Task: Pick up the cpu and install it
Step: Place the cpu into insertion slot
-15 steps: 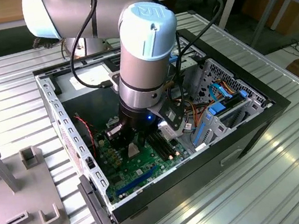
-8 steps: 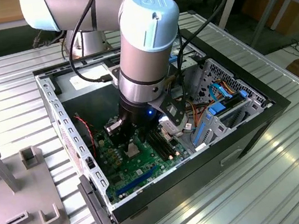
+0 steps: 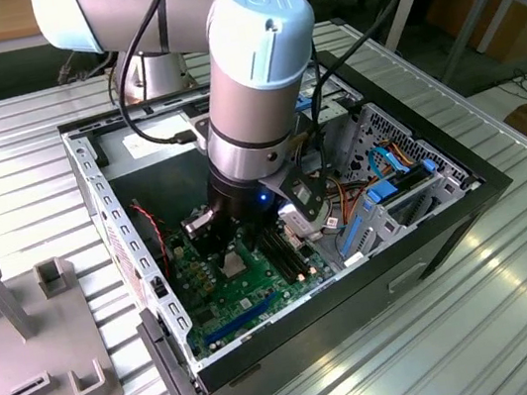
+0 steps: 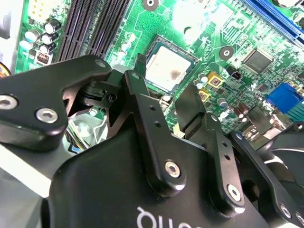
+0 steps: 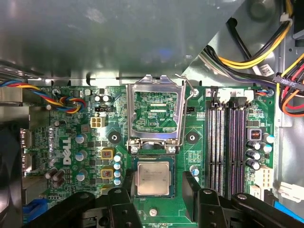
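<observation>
Tabletop: ribbed silver sheet metal (image 3: pixel 520 297) under an open black computer case (image 3: pixel 433 251).
Jaws: my gripper (image 5: pixel 153 190) hangs low inside the case, its matte black fingers (image 5: pixel 118 204) part open and pinching nothing.
Cpu: the cpu (image 5: pixel 153 178) is a thin square plate with a dull silver-grey face and a faint dark smudge. It lies flat in its socket, framed between my two fingertips and touching neither.
Board: a glossy green board (image 5: pixel 47 152) surrounds the cpu.
Retention frame: a bright bare-metal frame (image 5: pixel 156 84) is hinged open just beyond the cpu.
Memory slots: long black ribbed slots (image 5: pixel 223 142) run beside the cpu.
Cables: yellow, red and black cables (image 5: pixel 256 52) run farthest from the cpu.
</observation>
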Controlling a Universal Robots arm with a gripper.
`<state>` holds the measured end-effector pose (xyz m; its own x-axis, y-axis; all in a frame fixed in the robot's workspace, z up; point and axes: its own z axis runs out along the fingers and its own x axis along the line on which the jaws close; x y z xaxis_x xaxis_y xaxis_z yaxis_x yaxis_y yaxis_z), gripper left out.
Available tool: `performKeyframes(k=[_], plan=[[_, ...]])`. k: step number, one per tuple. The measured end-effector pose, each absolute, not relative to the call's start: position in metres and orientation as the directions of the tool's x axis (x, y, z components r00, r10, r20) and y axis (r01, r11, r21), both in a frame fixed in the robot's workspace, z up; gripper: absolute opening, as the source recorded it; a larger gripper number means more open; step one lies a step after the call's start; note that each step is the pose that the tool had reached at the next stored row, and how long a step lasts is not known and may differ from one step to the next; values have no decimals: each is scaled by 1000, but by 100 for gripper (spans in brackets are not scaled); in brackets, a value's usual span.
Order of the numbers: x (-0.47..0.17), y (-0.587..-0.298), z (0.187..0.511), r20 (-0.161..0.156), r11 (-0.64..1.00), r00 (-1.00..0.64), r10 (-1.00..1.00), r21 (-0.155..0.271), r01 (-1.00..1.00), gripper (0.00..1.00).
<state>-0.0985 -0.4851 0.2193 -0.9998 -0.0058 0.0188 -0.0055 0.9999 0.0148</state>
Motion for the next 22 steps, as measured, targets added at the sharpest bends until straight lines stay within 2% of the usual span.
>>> performKeyframes(k=[4, 7, 8, 11, 13, 22], plan=[[-99, -485, 219, 19, 1000, -1000, -8, 15, -7, 51], [-99, -485, 219, 19, 1000, -1000, -8, 15, -7, 32], [-99, -485, 219, 19, 1000, -1000, -8, 15, -8, 32], [-99, -485, 219, 19, 1000, -1000, -8, 15, -8, 14], [-99, -482, 219, 19, 1000, -1000, -8, 15, -7, 11], [-97, -475, 217, 19, 1000, -1000, 22, 15, 23, 11]])
